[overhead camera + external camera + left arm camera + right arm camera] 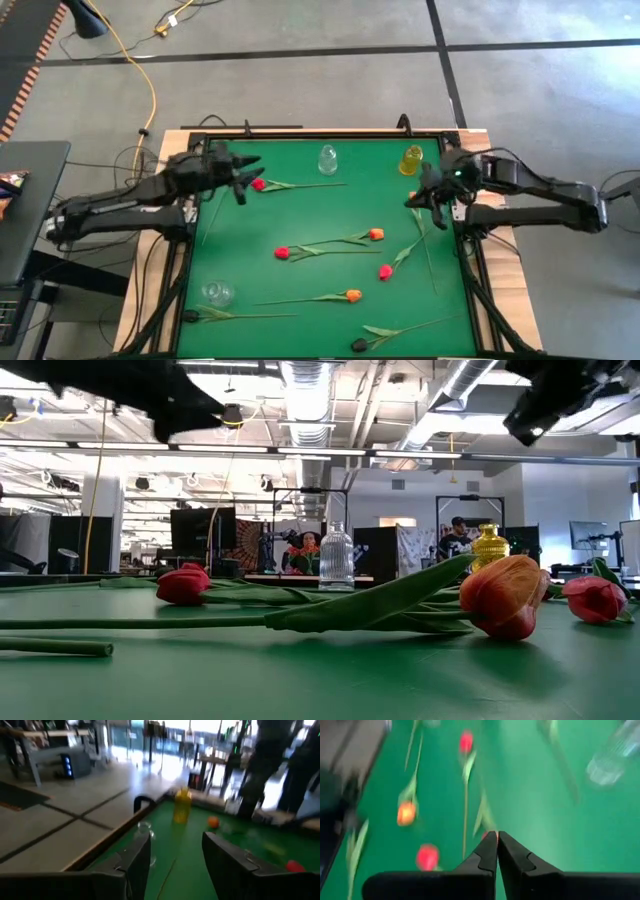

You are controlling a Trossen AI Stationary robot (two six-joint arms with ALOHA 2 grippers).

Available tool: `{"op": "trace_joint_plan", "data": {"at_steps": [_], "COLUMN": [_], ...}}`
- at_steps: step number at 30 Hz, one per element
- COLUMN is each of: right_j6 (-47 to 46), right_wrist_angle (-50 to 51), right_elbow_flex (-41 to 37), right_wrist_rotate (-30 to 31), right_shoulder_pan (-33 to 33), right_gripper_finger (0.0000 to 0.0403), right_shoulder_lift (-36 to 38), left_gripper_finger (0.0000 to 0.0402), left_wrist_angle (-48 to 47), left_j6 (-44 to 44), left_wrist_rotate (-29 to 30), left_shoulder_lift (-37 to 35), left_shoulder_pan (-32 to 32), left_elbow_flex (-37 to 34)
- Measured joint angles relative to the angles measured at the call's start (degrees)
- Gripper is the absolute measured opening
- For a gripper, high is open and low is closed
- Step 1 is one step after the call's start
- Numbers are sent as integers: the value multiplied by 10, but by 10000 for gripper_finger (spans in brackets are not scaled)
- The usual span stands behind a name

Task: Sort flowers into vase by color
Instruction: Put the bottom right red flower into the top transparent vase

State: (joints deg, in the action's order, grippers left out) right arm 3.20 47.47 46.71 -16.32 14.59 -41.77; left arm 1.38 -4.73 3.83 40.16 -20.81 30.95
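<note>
Left gripper point(243, 180): fingers spread, empty, just beside a red tulip point(259, 184).
Right gripper point(424, 199): fingers pressed together, seemingly empty, near the yellow vase point(411, 160).

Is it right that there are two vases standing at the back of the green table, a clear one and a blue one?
Not quite. The clear vase is there, but the other vase is yellow, not blue. The high view shows both standing near the table's far edge.
</note>
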Motion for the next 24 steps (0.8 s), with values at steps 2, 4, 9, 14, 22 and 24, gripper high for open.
{"op": "trace_joint_plan", "data": {"at_steps": [2,4,9,14,22,24], "right_j6": [12,18,43,63,65,65], "right_wrist_angle": [63,100,145,144,146,146], "right_elbow_flex": [17,20,19,18,17,13], "right_wrist_rotate": [0,0,0,4,79,80], "right_shoulder_pan": [-18,-38,-108,-171,-237,-244], "right_gripper_finger": [58,74,121,165,195,195], "right_shoulder_lift": [-30,-59,-139,-206,-289,-307], "left_gripper_finger": [165,165,165,165,165,165], "left_wrist_angle": [8,12,10,11,16,19], "left_j6": [23,31,36,36,21,20], "left_wrist_rotate": [-8,-17,-37,-71,-85,-85], "left_shoulder_lift": [51,98,200,269,319,323], "left_shoulder_pan": [-7,-9,-3,6,24,28], "left_elbow_flex": [29,57,120,158,182,182]}}
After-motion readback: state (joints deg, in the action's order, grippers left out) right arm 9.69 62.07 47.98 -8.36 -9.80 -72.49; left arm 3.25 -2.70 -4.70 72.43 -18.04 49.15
